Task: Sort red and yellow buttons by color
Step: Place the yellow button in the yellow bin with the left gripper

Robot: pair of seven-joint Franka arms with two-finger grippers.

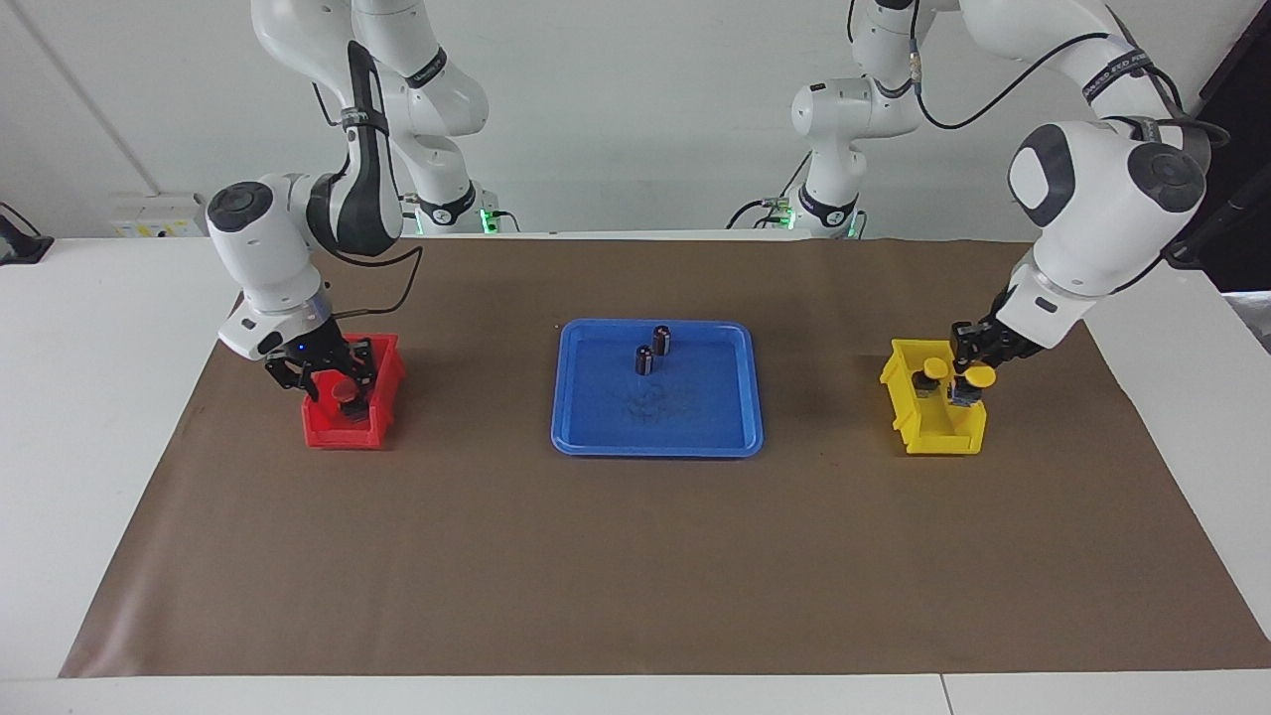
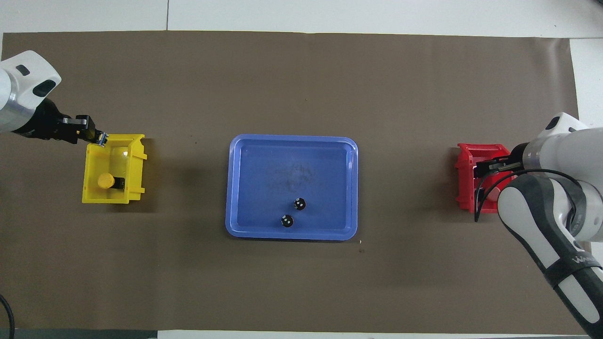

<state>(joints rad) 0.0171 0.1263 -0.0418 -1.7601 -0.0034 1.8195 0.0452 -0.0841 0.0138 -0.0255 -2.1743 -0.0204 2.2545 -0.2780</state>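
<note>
A yellow button point(image 1: 933, 369) stands in the yellow bin point(image 1: 906, 382) at the left arm's end; it also shows in the overhead view point(image 2: 106, 181), in the yellow bin point(image 2: 136, 174). My left gripper point(image 1: 973, 369) is over that bin, shut on a second yellow button point(image 1: 981, 377); the gripper also shows in the overhead view point(image 2: 96, 135). My right gripper point(image 1: 333, 382) reaches into the red bin point(image 1: 343, 432) with a red button point(image 1: 345, 389) at its tips. In the overhead view the right gripper point(image 2: 490, 165) hides part of the inside of the red bin point(image 2: 464, 188). A second red button shows in the red bin.
A blue tray point(image 1: 596, 437) lies mid-table on the brown mat, between the two bins, with two small dark capless cylinders point(image 1: 662, 340) point(image 1: 644, 359) standing in the part of it nearer the robots. The tray point(image 2: 245, 155) and the cylinders point(image 2: 299, 204) point(image 2: 287, 221) also show from overhead.
</note>
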